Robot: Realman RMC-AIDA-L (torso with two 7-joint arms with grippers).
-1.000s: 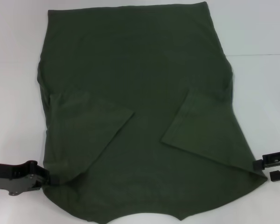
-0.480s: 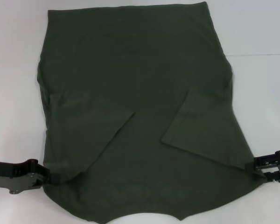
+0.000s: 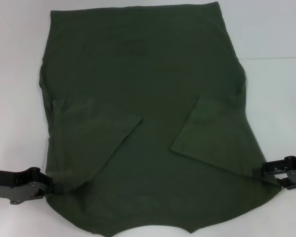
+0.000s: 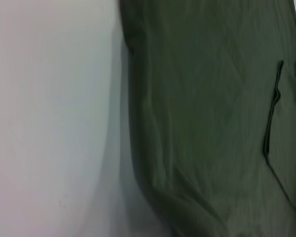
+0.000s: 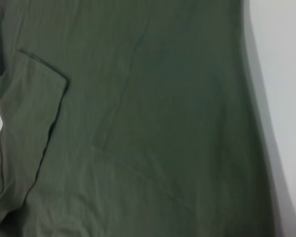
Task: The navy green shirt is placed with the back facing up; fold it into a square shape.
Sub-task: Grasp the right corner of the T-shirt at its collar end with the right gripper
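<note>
- Head view: large dark olive-green short-sleeved cotton shirt (image 3: 148, 123) lies flat, back up, on the white table (image 3: 276, 98). Both sleeves are already folded in onto the back, so it's a long panel with the collar end nearest me.
- Left gripper (image 3: 50, 187) is at the shirt's left shoulder corner, fabric edge right at its fingertips. The fingers are clamped on cloth.
- Right gripper (image 3: 267, 174) sits at the opposite shoulder corner, tips touching or just over the shirt's edge. Fingers are wide open here.
- Left wrist view shows only the shirt's side edge and a folded sleeve beyond the fingers. No fingers visible.
- Right wrist view: same story, cloth plus a sleeve fold, no fingers.
- My read: side folds done, and I'm on the grab for the lengthwise fold.
- Next move needs both corners pinched through all layers, including the sleeve flaps, then lifted together and carried away from me to the hem.
- Risk as I judge it: one side gripping late skews the fold, or a sleeve flap slips out.
</note>
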